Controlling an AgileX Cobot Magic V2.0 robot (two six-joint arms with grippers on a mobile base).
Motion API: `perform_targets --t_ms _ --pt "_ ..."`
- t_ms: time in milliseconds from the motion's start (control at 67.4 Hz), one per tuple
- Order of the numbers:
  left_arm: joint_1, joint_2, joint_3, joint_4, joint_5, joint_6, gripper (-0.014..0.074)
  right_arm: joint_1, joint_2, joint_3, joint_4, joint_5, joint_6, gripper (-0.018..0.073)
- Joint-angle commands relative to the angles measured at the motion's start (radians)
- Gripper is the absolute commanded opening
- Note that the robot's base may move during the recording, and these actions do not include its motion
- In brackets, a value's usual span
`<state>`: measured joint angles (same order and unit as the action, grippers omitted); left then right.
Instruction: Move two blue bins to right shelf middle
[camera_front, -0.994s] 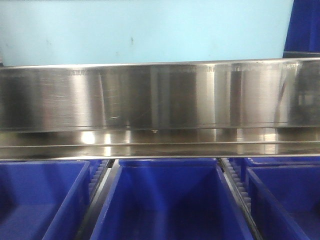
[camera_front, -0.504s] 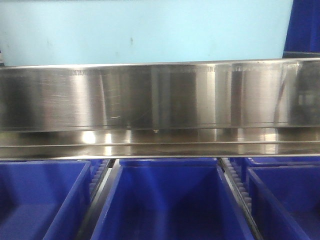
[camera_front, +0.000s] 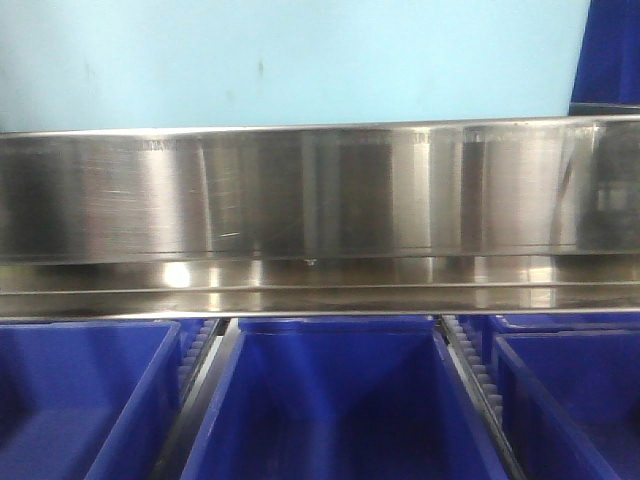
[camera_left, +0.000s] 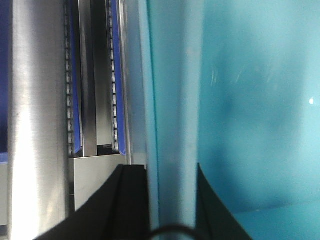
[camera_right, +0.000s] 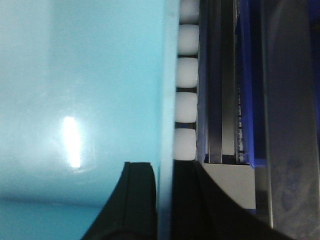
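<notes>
A pale blue bin (camera_front: 300, 60) fills the top of the front view, its flat side above a broad steel shelf edge (camera_front: 320, 200) that runs the full width of the frame. Below that edge, three dark blue bins sit side by side along the bottom: one at lower left (camera_front: 70, 400), one in the middle (camera_front: 340, 400) and one at lower right (camera_front: 580, 400), with toothed strips in the gaps between them. In the left wrist view, the left gripper (camera_left: 160, 167) stands at the bottom of the frame with one dark finger on each side of the pale bin's (camera_left: 250, 100) wall, closed against it. Steel rails and thin dark blue edges lie to the left of the frame. In the right wrist view, the right gripper (camera_right: 165, 167) straddles the pale bin's (camera_right: 75, 75) wall the same way, pinched onto it. A row of white rollers (camera_right: 185, 107) runs up the frame just beside the bin's edge.
</notes>
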<state>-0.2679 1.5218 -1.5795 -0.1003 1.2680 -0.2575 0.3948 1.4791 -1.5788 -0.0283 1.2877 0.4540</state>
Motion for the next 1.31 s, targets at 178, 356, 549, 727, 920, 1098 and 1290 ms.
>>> perform_targets --t_ms 178,356,549,727,920,1098,1290 --pt "-0.011 -0.029 -0.125 -0.093 -0.095 -0.003 -0.0111 0.004 -0.009 -0.152 -0.004 -0.067 -0.042 -0.0154" --pt "-0.011 -0.029 -0.200 -0.076 -0.135 -0.003 -0.0111 0.004 -0.009 -0.225 -0.031 -0.087 -0.052 -0.0154" --pt "-0.011 -0.029 -0.284 -0.051 -0.160 -0.003 -0.0111 0.004 -0.009 -0.300 -0.056 -0.103 -0.081 -0.0154" --pt "-0.011 -0.029 -0.320 -0.051 -0.164 0.021 -0.0111 0.004 -0.009 -0.369 -0.061 -0.107 -0.099 -0.0154" --pt "-0.011 -0.029 -0.320 -0.050 -0.179 0.021 -0.0111 0.004 -0.009 -0.374 -0.073 -0.105 -0.099 -0.0154" --pt "-0.011 -0.029 -0.320 -0.050 -0.219 0.021 -0.0111 0.004 -0.007 -0.374 -0.073 -0.104 -0.099 -0.0154" --pt "-0.011 -0.029 -0.320 -0.050 -0.201 0.021 -0.0111 0.004 -0.007 -0.374 -0.073 -0.116 -0.099 -0.0154"
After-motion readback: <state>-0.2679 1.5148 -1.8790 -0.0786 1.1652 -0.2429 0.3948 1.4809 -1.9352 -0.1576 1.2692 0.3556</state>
